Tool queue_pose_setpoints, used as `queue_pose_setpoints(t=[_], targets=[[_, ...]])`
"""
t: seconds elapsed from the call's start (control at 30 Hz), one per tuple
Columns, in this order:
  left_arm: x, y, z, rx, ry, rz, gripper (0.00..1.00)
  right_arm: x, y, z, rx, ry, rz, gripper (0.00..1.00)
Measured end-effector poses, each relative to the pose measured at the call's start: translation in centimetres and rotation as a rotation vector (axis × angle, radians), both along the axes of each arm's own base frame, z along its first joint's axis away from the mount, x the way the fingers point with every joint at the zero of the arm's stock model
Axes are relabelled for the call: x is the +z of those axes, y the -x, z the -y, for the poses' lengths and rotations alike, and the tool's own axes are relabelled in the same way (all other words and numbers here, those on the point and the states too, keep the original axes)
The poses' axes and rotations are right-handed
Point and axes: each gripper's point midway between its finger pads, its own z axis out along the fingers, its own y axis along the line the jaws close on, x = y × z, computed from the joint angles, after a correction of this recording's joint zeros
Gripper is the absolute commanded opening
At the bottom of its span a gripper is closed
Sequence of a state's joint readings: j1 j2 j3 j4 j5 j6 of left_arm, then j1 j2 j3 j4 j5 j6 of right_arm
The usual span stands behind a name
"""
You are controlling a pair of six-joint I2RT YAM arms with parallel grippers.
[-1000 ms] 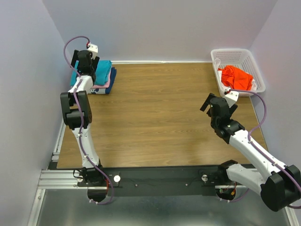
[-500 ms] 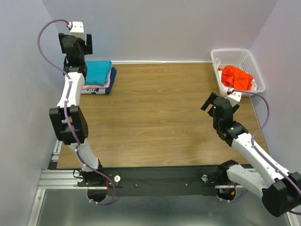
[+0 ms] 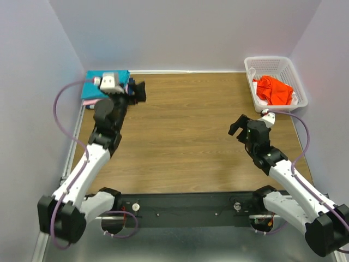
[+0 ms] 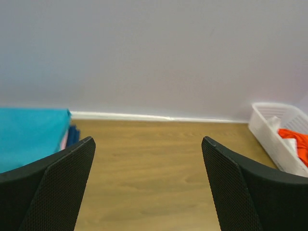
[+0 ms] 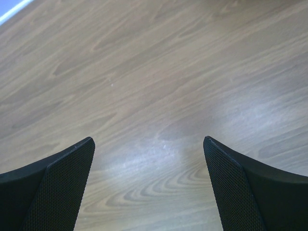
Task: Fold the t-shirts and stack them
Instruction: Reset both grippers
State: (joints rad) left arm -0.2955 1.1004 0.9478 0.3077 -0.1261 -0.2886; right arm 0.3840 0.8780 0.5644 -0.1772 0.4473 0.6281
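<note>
A folded stack lies in the far left corner with the teal t-shirt (image 3: 94,82) on top. The left wrist view shows the teal shirt (image 4: 29,139) with the pink edge (image 4: 63,140) and the dark blue edge (image 4: 73,134) under it. The orange-red t-shirt (image 3: 274,90) lies crumpled in the white basket (image 3: 267,59) and also shows in the left wrist view (image 4: 296,143). My left gripper (image 3: 137,93) is open and empty just right of the stack, pointing across the table (image 4: 148,139). My right gripper (image 3: 235,124) is open and empty above bare wood (image 5: 149,139).
The white lattice basket (image 4: 269,130) stands at the far right corner against the wall. Walls close in the table at the back and both sides. A metal rail (image 3: 71,158) runs along the left edge. Bare wood (image 3: 185,120) lies between the grippers.
My left arm has risen from above the stack and pulled back, its gripper now high and pointing right. My right gripper has drawn slightly nearer to the arm bases.
</note>
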Motion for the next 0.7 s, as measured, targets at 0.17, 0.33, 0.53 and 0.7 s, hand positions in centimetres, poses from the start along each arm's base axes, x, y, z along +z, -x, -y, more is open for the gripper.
queue_pose_setpoints(t=[0.17, 0.33, 0.53, 0.7], targets=[[-8.2, 5.6, 0.7, -0.048, 0.146, -0.077, 0.98, -1.1, 0.8, -0.5, 0.029, -0.030, -0.020, 1.00], [-13.3, 6.5, 1.1, -0.045, 0.233, -0.197, 0.98, -1.3, 1.3, -0.3, 0.015, -0.057, -0.007, 1.00], [-17.1, 5.4, 1.8, -0.022, 0.252, -0.311, 0.98, -2.5, 1.8, 0.2, -0.013, -0.054, -0.024, 1.00], [-19.3, 4.4, 1.5, 0.031, 0.213, -0.396, 0.98, -3.1, 1.9, 0.7, -0.039, -0.042, -0.034, 1.00]])
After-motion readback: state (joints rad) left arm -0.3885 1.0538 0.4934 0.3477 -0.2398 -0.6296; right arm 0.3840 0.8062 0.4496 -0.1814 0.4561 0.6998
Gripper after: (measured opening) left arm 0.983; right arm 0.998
